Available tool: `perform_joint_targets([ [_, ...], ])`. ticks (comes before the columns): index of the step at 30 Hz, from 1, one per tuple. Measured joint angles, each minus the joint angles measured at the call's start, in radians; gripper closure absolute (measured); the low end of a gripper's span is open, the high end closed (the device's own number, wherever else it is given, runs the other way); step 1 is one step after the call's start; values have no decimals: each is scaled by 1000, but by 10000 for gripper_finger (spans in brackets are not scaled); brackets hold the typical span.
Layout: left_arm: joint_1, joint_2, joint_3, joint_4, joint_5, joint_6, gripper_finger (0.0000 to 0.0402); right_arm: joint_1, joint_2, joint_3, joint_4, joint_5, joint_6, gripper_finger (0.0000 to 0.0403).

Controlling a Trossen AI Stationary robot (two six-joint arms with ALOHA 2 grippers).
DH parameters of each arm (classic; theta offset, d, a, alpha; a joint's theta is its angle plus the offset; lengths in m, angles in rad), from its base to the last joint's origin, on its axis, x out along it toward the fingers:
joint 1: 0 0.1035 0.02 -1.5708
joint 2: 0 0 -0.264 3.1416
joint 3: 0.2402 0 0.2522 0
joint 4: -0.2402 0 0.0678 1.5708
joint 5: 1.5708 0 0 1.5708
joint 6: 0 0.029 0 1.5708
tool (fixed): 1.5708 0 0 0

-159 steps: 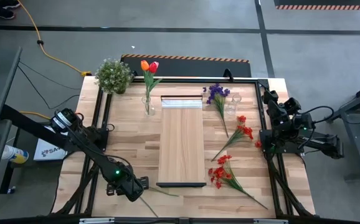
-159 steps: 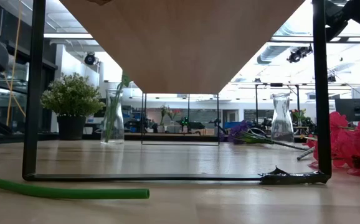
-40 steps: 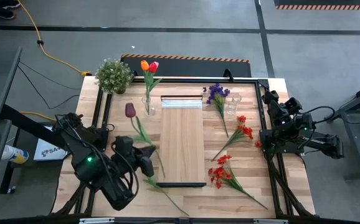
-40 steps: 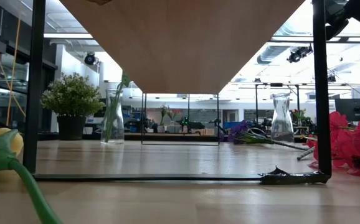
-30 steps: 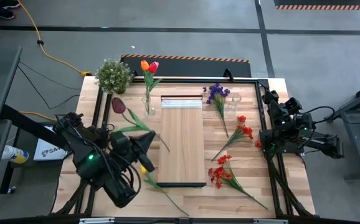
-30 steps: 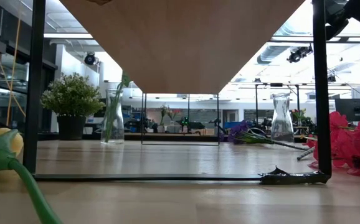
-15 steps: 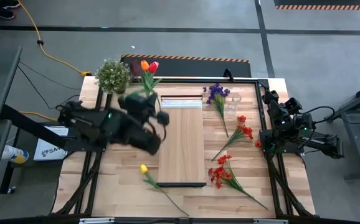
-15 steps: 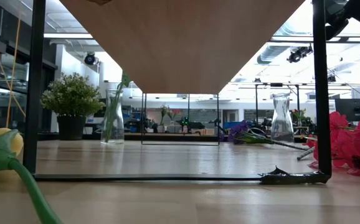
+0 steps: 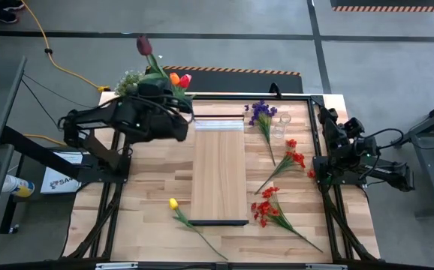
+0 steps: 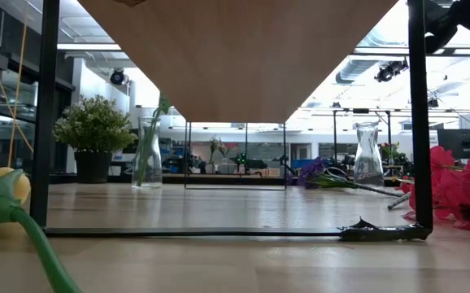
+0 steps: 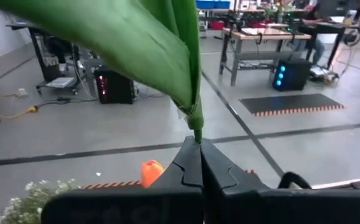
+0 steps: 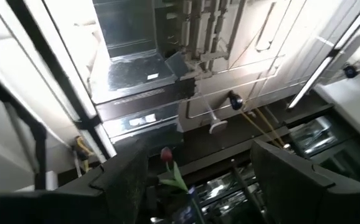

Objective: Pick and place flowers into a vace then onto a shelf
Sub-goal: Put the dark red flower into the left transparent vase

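A: While the left gripper [image 9: 159, 88] hangs over the far left part of the table [image 9: 149, 187], we see it clamped tight on the stem of a dark purple tulip [image 9: 143, 46], whose head sticks out past the table's far edge.

B: In the left wrist view we see the fingers [image 11: 200, 171] pinched together on the stem, with a broad green leaf [image 11: 130, 37] right above them.

A: Just beside that gripper we see the vase [image 10: 147, 151] holding an orange and a red tulip [image 9: 179, 79], next to the potted plant [image 10: 94, 135].

B: We see the shelf [image 9: 218, 169] in the middle, bare. A yellow tulip [image 9: 173, 203] lies at its near left corner; the red sprays [image 9: 271, 208] and a purple sprig [image 9: 261, 112] lie on its right, near a second, empty vase [image 10: 367, 154].

A: We see the right gripper [image 9: 323, 118] parked at the right edge, fingers apart, holding nothing.
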Motion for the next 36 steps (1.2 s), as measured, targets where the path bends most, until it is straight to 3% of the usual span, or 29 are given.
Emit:
perform_joint_targets([
  [7,9,-48,-14,1,-2,49,383,0,0,0,-1,30,-27,132],
  [11,9,-92,-84,1,7,16,383,0,0,0,-3,40,-45,130],
  [19,7,-196,-335,9,23,-180,383,0,0,0,-6,44,-43,131],
  [27,-63,-280,-601,19,-58,-410,383,0,0,0,-16,84,-44,131],
  [36,-69,-304,-809,46,-141,-595,383,-1,0,0,-20,131,-68,131],
])
